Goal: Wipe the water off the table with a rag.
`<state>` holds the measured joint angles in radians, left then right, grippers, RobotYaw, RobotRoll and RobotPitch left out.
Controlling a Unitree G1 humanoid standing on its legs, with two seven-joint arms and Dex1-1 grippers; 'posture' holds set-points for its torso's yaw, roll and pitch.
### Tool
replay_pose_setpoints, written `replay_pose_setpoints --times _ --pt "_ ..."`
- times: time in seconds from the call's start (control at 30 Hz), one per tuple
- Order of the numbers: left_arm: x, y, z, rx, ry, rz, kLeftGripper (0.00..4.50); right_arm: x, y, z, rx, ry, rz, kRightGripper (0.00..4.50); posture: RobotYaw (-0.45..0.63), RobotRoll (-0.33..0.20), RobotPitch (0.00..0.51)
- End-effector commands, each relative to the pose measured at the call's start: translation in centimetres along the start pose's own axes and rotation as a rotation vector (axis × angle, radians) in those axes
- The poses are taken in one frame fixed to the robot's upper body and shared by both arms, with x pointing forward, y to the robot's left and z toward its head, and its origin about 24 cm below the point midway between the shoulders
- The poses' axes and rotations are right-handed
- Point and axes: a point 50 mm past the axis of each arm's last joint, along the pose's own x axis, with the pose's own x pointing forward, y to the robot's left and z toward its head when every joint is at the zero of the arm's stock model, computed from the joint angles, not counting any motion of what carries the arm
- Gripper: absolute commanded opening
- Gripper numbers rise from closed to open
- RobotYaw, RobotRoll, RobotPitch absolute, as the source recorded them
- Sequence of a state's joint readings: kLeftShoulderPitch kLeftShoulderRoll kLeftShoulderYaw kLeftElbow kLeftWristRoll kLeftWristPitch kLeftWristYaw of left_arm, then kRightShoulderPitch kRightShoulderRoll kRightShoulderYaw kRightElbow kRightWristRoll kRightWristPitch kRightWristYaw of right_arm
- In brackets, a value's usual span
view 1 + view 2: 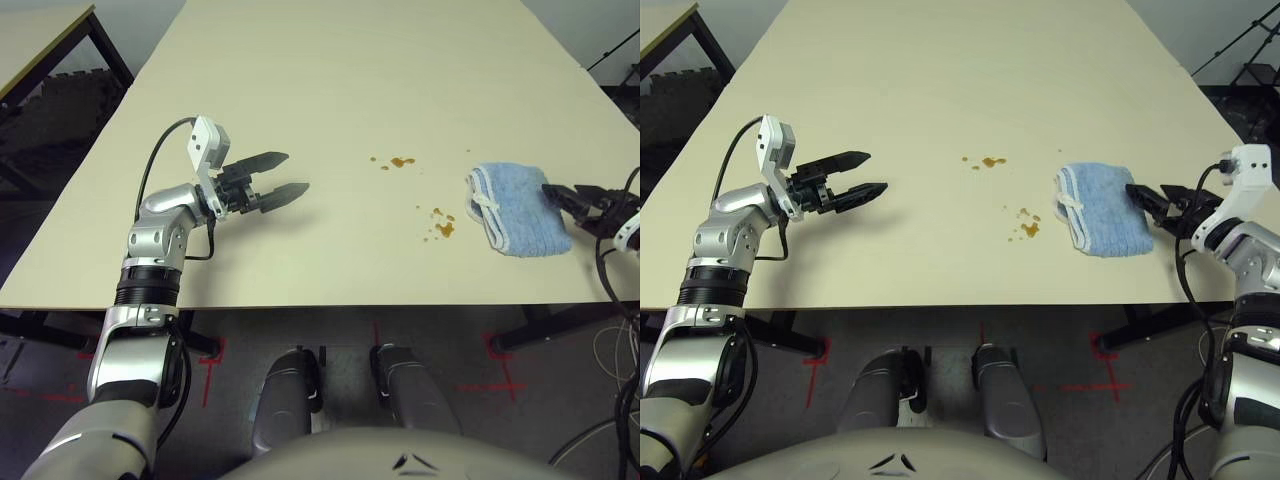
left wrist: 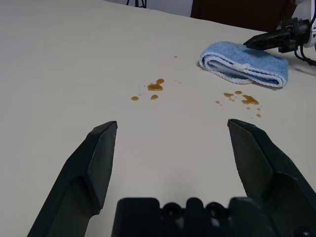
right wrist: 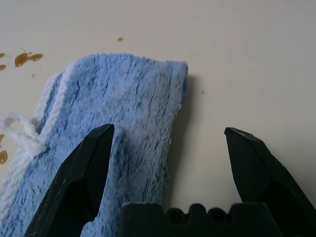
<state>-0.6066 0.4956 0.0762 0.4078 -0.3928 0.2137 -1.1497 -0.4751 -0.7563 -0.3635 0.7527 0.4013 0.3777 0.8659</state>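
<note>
Rag (image 1: 1102, 210): folded light blue terry cloth, rumpled, white stitched edge and a white loop on the side facing the spills. Lies flat on the desk (image 1: 940, 80), right of centre, near the front edge.

Water (image 1: 989, 161): amber-brown droplets in two small clusters on the pale cream desk top. Farther cluster sits left of the rag, apart from it. Nearer cluster (image 1: 1026, 226) lies closer to the front edge, just beside the rag's white edge but not touching it. Each cluster is much smaller than the rag.
</note>
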Motion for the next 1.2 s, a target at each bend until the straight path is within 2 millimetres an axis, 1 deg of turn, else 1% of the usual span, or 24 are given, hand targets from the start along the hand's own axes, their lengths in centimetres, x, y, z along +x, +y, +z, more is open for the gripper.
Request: replay_pose_setpoints --times 0.03,0.2,0.47,0.67,0.8,0.9,0.93,1.0,1.07,1.1,1.2 --pt "-0.1 0.1 0.0 0.013 0.018 0.007 4.5 0.3 0.4 -1.1 0.006 0.048 0.022 4.46 -0.19 0.0 0.131" --pt "-0.2 0.1 0.0 0.015 0.021 0.011 4.5 1.0 0.9 -1.9 0.005 0.083 0.044 4.46 -0.18 0.0 0.133" --pt "-0.4 0.3 0.1 0.021 0.023 0.022 4.5 2.1 2.5 -2.9 0.004 0.125 0.121 4.46 -0.17 0.0 0.129" --pt "-0.5 0.3 0.1 0.024 0.021 0.029 4.5 2.7 3.5 -3.5 -0.029 0.153 0.177 4.46 -0.17 0.0 0.129" --pt "-0.5 0.3 0.0 0.025 0.02 0.033 4.5 2.8 3.6 -3.6 -0.042 0.162 0.184 4.46 -0.17 0.0 0.13" --pt "-0.5 0.3 -0.1 0.027 0.02 0.038 4.5 3.0 3.4 -3.3 -0.045 0.15 0.154 3.9 -0.17 0.0 0.131" --pt "-0.5 0.3 -0.1 0.027 0.02 0.039 4.5 3.0 3.3 -3.1 -0.046 0.147 0.148 3.51 -0.17 0.0 0.131" --pt "-0.5 0.3 -0.1 0.028 0.02 0.041 4.5 3.0 3.3 -2.9 -0.046 0.138 0.144 2.88 -0.17 0.0 0.131" --pt "-0.5 0.3 -0.2 0.028 0.02 0.042 4.5 2.9 3.2 -2.6 -0.041 0.125 0.141 2.02 -0.17 0.0 0.132" --pt "-0.5 0.3 -0.2 0.028 0.02 0.043 4.5 3.0 3.1 -2.4 -0.039 0.118 0.137 1.69 -0.17 0.0 0.132" --pt "-0.5 0.3 -0.2 0.029 0.021 0.044 4.5 3.0 3.2 -1.9 -0.024 0.093 0.137 0.51 -0.17 0.0 0.132"
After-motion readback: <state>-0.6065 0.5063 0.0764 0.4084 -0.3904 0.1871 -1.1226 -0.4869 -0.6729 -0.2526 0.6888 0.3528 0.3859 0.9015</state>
